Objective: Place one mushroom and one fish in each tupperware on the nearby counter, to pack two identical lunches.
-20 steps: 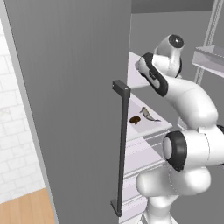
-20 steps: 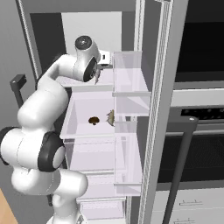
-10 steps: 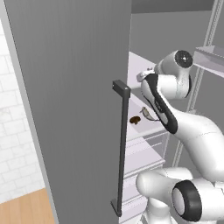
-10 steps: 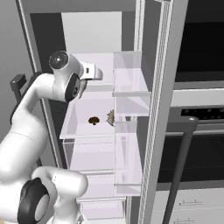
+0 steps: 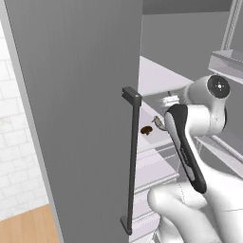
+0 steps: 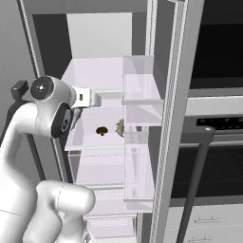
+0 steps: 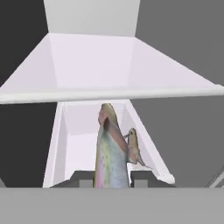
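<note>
We find one long rainbow-sided fish (image 7: 110, 151) clamped between the two dark fingertips of the two-finger gripper (image 7: 112, 178), the jaws drawn narrow about its body so that it stands lengthwise away from the hand; we judge this hold suits lifting it clear of the open refrigerator for carrying to a tupperware. In the hand view a second, smaller brownish fish (image 7: 134, 148) lies just beside the held one, on the white fridge shelf (image 7: 65, 151). In the base views the same shelf carries one small dark-brown mushroom (image 6: 101, 130) and one fish (image 6: 119, 127) near each other, stored there for retrieval. Our count: two fish, one mushroom visible. The grey fridge door (image 5: 76, 109) with its dark vertical bar handle (image 5: 131, 161) stands open to give access. One black oven (image 6: 216, 118) adjoins on the right.
</note>
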Robot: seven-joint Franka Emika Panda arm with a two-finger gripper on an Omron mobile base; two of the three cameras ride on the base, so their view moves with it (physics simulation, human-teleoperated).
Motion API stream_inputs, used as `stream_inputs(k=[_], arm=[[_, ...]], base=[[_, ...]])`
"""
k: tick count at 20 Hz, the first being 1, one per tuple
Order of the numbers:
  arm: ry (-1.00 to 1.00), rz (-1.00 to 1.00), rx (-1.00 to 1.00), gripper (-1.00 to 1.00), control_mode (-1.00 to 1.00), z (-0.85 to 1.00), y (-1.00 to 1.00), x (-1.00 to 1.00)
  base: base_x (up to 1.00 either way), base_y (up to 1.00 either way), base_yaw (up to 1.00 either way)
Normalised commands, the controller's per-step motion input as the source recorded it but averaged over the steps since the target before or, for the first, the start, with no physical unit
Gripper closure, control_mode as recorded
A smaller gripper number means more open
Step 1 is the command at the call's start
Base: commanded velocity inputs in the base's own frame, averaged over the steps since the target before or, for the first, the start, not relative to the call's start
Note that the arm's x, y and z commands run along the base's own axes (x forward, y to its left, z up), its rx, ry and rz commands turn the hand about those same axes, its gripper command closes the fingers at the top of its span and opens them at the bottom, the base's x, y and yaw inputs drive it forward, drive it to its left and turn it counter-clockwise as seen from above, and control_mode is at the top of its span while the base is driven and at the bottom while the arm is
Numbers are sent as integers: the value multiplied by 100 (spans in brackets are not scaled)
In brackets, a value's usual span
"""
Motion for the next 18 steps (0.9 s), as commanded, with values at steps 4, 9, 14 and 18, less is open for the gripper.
stream_inputs(k=[4, 9, 14, 18], arm=[[4, 0, 0, 100, -100, -56, 8, -95], [14, 0, 0, 100, -100, -43, 13, -60], [6, 1, 0, 100, -100, -28, 7, -65], [0, 0, 0, 100, 100, 0, 0, 0]], base=[[0, 0, 0], [0, 0, 0], [0, 0, 0], [-100, -3, 0]])
